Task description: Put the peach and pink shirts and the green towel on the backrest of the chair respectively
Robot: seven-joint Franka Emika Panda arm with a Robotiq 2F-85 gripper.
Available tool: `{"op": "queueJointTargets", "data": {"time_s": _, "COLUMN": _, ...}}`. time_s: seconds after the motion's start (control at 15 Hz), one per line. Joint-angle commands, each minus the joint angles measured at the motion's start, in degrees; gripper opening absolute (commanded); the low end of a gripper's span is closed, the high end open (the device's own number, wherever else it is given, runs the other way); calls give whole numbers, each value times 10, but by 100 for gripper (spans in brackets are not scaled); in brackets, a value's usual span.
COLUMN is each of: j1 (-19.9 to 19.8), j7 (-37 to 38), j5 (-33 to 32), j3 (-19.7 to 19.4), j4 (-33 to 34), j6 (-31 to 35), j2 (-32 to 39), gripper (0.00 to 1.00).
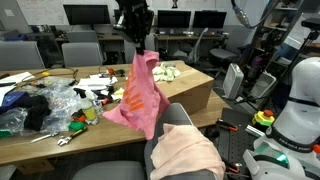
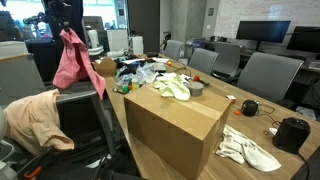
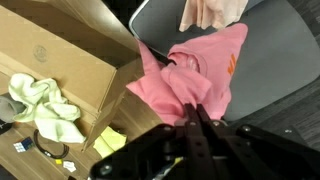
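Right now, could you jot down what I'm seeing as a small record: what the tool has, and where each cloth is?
tool: shut on the pink shirt
pink shirt: hangs from the tool over the chair, not yet laid on the backrest
peach shirt: draped on the backrest
green towel: lies on the cardboard box, untouched
left to do: pink shirt, then green towel

one shirt [image 1: 135,92] hangs from claw [image 1: 136,46] — above chair [image 3: 275,90] | other shirt [image 1: 188,152] on backrest [image 1: 180,115] | towel [image 2: 172,87] on cardboard box behind
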Motion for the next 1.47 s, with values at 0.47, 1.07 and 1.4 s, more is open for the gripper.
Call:
{"op": "queueJointTargets", "data": {"time_s": 0.47, "j1": 38, "j7": -11, "j5": -29, "j3": -5, "j4": 9, "j6": -17, "j2": -8, "gripper": 1}}
{"op": "queueJointTargets", "data": {"time_s": 1.07, "j1": 30, "j7": -26, "j5": -19, "j3": -3, "j4": -135, "j6": 24, "j2": -118, "gripper": 1}}
{"op": "queueJointTargets", "data": {"time_s": 1.4, "j1": 23, "j7": -27, "j5": -12, "j3": -4, "j4": -250, "j6": 59, "j2": -197, "gripper": 1}}
